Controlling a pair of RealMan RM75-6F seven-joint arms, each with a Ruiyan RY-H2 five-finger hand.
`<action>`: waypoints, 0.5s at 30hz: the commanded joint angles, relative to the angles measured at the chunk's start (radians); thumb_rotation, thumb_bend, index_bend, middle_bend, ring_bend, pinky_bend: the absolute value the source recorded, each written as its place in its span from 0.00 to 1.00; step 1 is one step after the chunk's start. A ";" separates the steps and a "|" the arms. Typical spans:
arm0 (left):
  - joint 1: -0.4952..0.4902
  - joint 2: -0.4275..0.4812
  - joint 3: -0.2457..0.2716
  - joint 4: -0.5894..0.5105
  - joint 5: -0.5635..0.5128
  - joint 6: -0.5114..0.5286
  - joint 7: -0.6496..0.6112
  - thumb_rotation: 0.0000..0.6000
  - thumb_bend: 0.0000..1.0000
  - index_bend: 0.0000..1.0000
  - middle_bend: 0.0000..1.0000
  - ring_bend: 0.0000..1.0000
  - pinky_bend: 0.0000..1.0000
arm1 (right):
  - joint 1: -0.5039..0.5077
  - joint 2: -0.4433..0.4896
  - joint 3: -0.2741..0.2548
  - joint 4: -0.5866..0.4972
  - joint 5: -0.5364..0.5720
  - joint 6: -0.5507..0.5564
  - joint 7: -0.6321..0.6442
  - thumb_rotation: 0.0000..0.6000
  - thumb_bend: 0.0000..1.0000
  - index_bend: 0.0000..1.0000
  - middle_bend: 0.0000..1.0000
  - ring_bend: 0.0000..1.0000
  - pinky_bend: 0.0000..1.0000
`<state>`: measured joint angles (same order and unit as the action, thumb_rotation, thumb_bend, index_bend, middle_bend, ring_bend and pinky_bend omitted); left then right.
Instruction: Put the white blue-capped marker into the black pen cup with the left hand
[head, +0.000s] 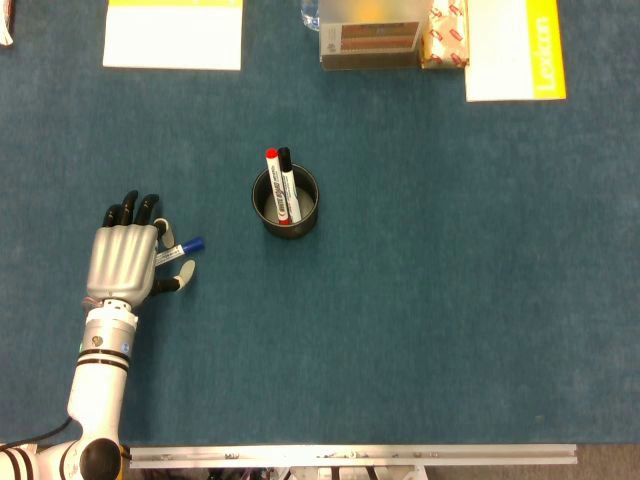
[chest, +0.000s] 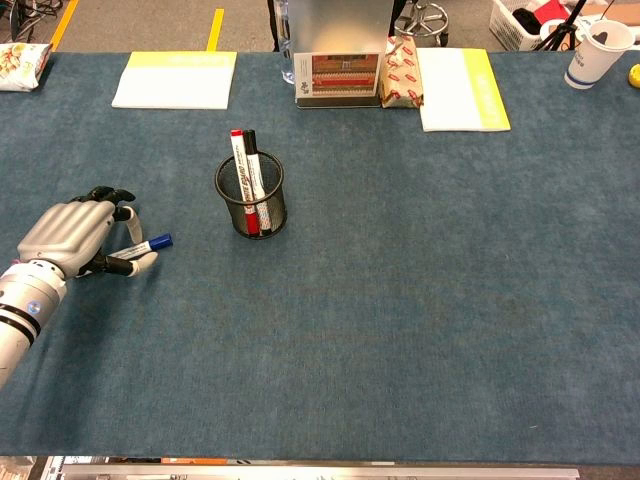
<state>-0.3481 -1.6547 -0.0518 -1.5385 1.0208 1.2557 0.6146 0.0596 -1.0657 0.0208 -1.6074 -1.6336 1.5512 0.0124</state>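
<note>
The left hand (head: 124, 262) lies palm-down at the left side of the table (head: 420, 300), its silver back up and its dark fingertips (head: 128, 209) pointing away from the robot. It pinches the marker (head: 176, 250) between the thumb and a finger; in the chest view the same hand (chest: 68, 235) has the marker (chest: 145, 246) caught at its near side, with the blue cap sticking out to the right past the thumb. The white barrel is only partly hidden under the palm. Whether the marker is off the cloth or touching it cannot be told. The white forearm runs back from the wrist toward the bottom left corner.

The right hand shows in neither view.

The cup (head: 286, 203) stands upright, well apart from the hand, to its right and a little farther from the robot. In it stand a red marker (head: 273, 175) and a black marker (head: 287, 172), side by side, leaning slightly and rising above the rim. The chest view shows the cup (chest: 250, 196) to be black mesh.

Along the far edge lie a notepad (head: 173, 33) at the left, a box (head: 370, 38) in the middle with a snack packet (head: 444, 36) just beside it, and a book (head: 515, 48) with a yellow strip at the right. A paper cup (chest: 597, 53) stands at the far right corner in the chest view.
</note>
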 joint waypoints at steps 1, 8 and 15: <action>0.001 -0.001 0.000 0.004 -0.001 0.000 0.001 0.59 0.26 0.45 0.11 0.02 0.13 | 0.000 0.000 0.000 0.000 0.000 0.000 0.000 1.00 0.00 0.30 0.25 0.22 0.38; 0.004 -0.005 0.002 0.015 0.005 0.004 0.006 0.66 0.26 0.45 0.11 0.02 0.13 | 0.000 -0.001 0.000 0.001 0.000 -0.001 -0.001 1.00 0.00 0.30 0.26 0.22 0.38; 0.007 -0.008 0.003 0.021 0.005 0.004 0.011 0.80 0.26 0.46 0.11 0.02 0.13 | 0.000 -0.001 0.000 0.001 0.001 -0.001 -0.001 1.00 0.00 0.30 0.25 0.22 0.38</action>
<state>-0.3416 -1.6631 -0.0488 -1.5171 1.0260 1.2598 0.6254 0.0599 -1.0665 0.0213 -1.6066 -1.6330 1.5499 0.0115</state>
